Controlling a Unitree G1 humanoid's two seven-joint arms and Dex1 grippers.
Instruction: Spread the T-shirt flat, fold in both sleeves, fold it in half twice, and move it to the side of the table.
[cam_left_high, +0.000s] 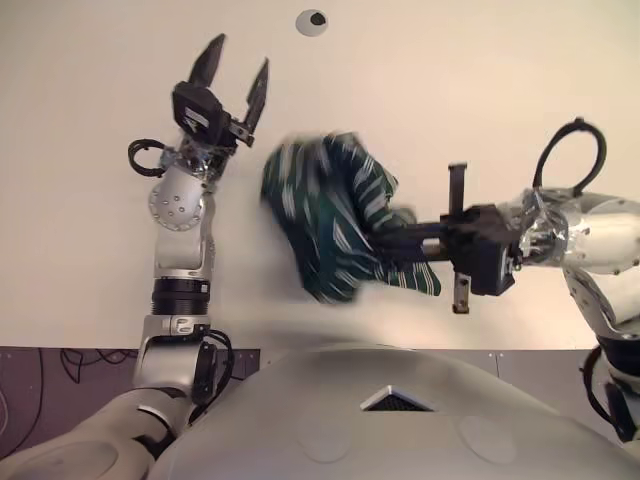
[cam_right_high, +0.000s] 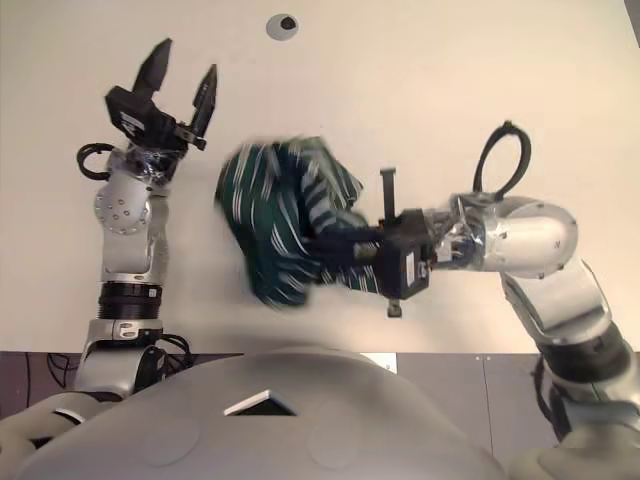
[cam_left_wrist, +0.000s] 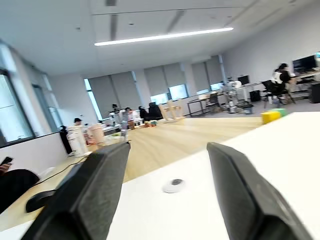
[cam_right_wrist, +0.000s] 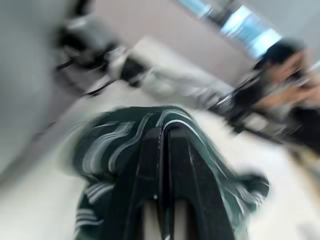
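**A:** T-shirt (cam_left_high: 320, 200) is held bunched in the air above the middle of the surface (cam_left_high: 480, 90), with the right gripper (cam_left_high: 385, 240) jaws clamped on a fold. How should it be spread well?

**B:** I'd draw that fold toward the right edge. The left gripper (cam_left_high: 242, 52), jaws apart toward the far left corner, should come down and pin the opposite side.

**A:** Which way does it point?

**B:** The bundle's long axis runs roughly from far edge to near edge. I can't tell collar from hem.
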